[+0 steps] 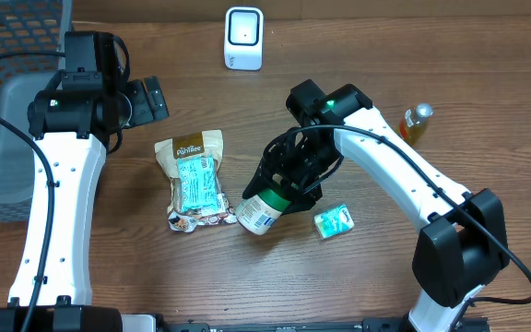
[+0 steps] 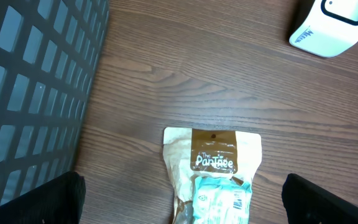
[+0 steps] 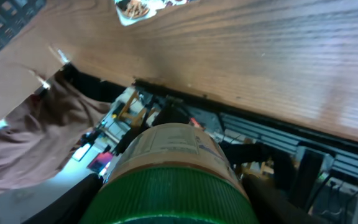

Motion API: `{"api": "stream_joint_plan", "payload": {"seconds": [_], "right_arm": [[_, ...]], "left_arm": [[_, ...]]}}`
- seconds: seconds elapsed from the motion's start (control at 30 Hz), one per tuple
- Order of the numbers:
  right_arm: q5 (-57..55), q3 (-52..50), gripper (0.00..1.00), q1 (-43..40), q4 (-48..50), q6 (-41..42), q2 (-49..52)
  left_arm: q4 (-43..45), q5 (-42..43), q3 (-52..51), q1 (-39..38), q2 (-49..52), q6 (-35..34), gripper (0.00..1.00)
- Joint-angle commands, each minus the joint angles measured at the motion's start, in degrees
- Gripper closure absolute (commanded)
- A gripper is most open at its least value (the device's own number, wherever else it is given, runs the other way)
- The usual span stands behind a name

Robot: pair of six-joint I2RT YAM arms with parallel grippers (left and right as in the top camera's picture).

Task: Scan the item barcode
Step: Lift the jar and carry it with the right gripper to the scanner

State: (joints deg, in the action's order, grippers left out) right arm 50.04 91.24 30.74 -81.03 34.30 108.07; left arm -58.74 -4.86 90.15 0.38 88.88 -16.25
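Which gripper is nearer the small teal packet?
Right. Right gripper, holding the green-lidded jar, is beside the small teal packet; left gripper is far off, past the tan snack pouch.

My left arm (image 1: 58,184) starts from its base at the near left corner and stretches away from it, almost straight. At the top the wrist turns toward my other arm. My left gripper (image 1: 158,100) is there with the jaws spread fully wide, and nothing is between them. My right arm (image 1: 404,175) goes from its base at the near right diagonally toward the middle, then bends sharply at the elbow and points downward. My right gripper (image 1: 289,183) presses its two fingers (image 3: 73,204) on both sides of a jar (image 1: 258,212) and holds it tilted.
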Motion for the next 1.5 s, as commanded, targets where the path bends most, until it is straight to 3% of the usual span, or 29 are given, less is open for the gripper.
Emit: {"api": "stream_joint_plan", "payload": {"seconds": [0.0, 0.1, 0.17, 0.33, 0.4, 0.57, 0.67, 0.8, 0.9, 1.0, 1.1, 1.3, 1.47], "right_arm": [[4.55, 1.42, 0.39, -0.39, -0.37, -0.02, -0.61], [3.78, 1.42, 0.39, -0.39, 0.26, -0.09, -0.61], [-0.07, 1.42, 0.45, -0.39, 2.69, -0.07, -0.61], [-21.44, 1.40, 0.48, -0.39, 13.27, -0.07, -0.61], [-25.68, 1.40, 0.57, -0.57, 18.40, -0.07, -0.61], [-20.35, 1.53, 0.67, -2.47, 31.39, -0.13, -0.63], [-9.33, 2.14, 0.68, -4.52, 37.75, -0.24, -0.66], [-8.37, 5.38, 0.58, -5.79, 38.14, -0.09, -0.66], [-14.69, 5.95, 0.57, -5.53, 41.57, -0.09, -0.66], [-29.44, 5.81, 0.61, -4.57, 46.18, -0.39, -0.59], [-44.02, 5.05, 0.64, -2.54, 54.38, -6.12, -0.44], [-52.70, 4.76, 0.64, -0.24, 66.29, -12.46, 2.25], [-53.22, 4.76, 0.64, -0.22, 78.05, -17.94, 7.61]], "left_arm": [[0.07, 0.46, 0.63, -0.07, 0.15, 1.05, 0.00], [0.07, 0.46, 0.63, -0.07, 0.15, 1.05, 0.01], [0.07, 0.46, 0.63, -0.07, 0.15, 1.05, 0.00], [0.07, 0.46, 0.63, -0.07, 0.15, 1.05, 0.00], [0.07, 0.46, 0.63, -0.07, 0.15, 1.05, 0.00], [0.07, 0.46, 0.63, -0.07, 0.15, 1.05, 0.00], [0.07, 0.46, 0.63, -0.07, 0.15, 1.05, 0.00], [0.07, 0.46, 0.63, -0.07, 0.15, 1.05, 0.00], [0.07, 0.46, 0.63, -0.07, 0.15, 1.05, 0.00], [0.07, 0.46, 0.63, -0.07, 0.15, 1.05, 0.00], [0.07, 0.46, 0.63, -0.07, 0.15, 1.05, 0.00], [0.07, 0.46, 0.63, -0.07, 0.15, 1.03, 0.00], [0.07, 0.46, 0.63, -0.07, 0.15, 1.05, 0.01]]}}
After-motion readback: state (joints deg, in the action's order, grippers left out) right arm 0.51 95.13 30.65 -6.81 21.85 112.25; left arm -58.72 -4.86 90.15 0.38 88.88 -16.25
